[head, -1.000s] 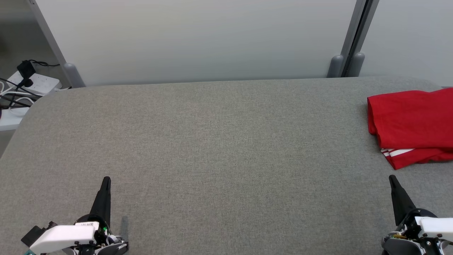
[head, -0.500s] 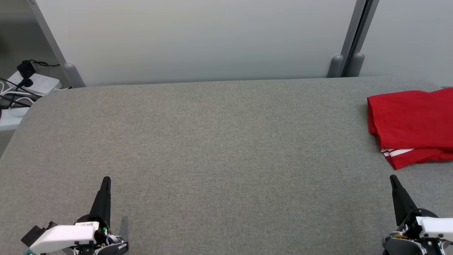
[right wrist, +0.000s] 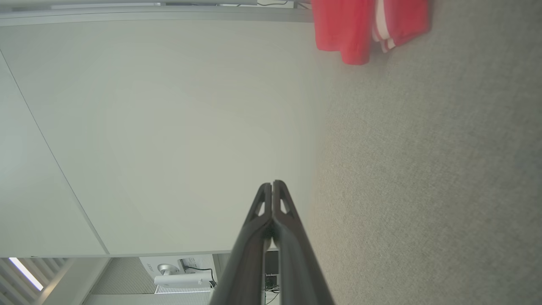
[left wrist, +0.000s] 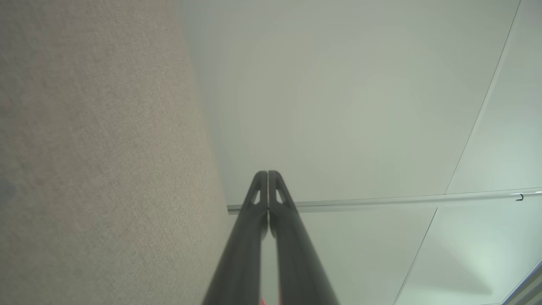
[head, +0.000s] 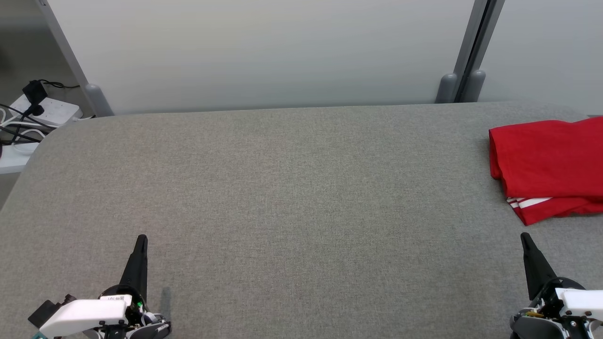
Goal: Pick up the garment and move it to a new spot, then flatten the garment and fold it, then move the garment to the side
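1. The red garment (head: 546, 165) lies at the far right of the grey table (head: 282, 188). It is a compact folded stack with a white-striped edge showing on its near side, and part of it runs out of the head view.
2. The left gripper (head: 141, 241) rests at the near left of the table, its two fingers pressed together and holding nothing.
3. The right gripper (head: 524, 238) rests at the near right, in front of the garment but apart from it. Its fingers are also pressed together and empty.
4. Judged from this, the fold and the move to the side look done, so the step in hand is probably only to finish cleanly.
5. To do this well, the right arm should keep clear of the stack, because a fingertip brushing the near edge could drag the layers open.
6. If a correction is needed, it is better to push on the thick folded side than on the loose striped edge.
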### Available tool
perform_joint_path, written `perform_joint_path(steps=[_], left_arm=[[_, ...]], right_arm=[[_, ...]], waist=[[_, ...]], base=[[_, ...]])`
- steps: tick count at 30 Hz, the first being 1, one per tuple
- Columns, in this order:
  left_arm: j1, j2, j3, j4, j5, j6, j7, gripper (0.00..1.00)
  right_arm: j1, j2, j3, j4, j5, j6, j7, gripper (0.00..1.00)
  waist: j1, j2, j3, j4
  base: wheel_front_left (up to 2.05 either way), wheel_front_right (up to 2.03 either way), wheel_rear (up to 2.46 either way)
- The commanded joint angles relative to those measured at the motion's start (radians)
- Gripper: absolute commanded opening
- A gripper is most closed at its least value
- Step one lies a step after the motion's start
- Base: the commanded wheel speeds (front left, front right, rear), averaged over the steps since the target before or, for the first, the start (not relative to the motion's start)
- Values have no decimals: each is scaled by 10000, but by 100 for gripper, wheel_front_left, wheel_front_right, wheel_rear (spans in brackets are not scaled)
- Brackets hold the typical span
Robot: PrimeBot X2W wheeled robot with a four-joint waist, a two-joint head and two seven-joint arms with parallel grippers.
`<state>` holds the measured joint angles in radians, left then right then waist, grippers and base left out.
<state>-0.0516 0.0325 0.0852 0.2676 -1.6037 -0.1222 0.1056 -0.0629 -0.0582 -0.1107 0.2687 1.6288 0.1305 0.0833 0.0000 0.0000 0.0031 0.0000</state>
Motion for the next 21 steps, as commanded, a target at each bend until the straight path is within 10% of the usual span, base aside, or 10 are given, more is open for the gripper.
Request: perform_joint_path(steps=[1, 21], left_arm=[[-564, 177, 286, -223, -49, -84, 77, 0], [-564, 177, 285, -223, -50, -84, 76, 0]], right_arm=[[-429, -84, 193, -252, -16, 2, 119, 0], [-434, -47, 142, -249, -59, 2, 160, 0]], waist=[[0, 0, 0, 0], [0, 0, 0, 0]], base=[[0, 0, 0], [0, 0, 0]])
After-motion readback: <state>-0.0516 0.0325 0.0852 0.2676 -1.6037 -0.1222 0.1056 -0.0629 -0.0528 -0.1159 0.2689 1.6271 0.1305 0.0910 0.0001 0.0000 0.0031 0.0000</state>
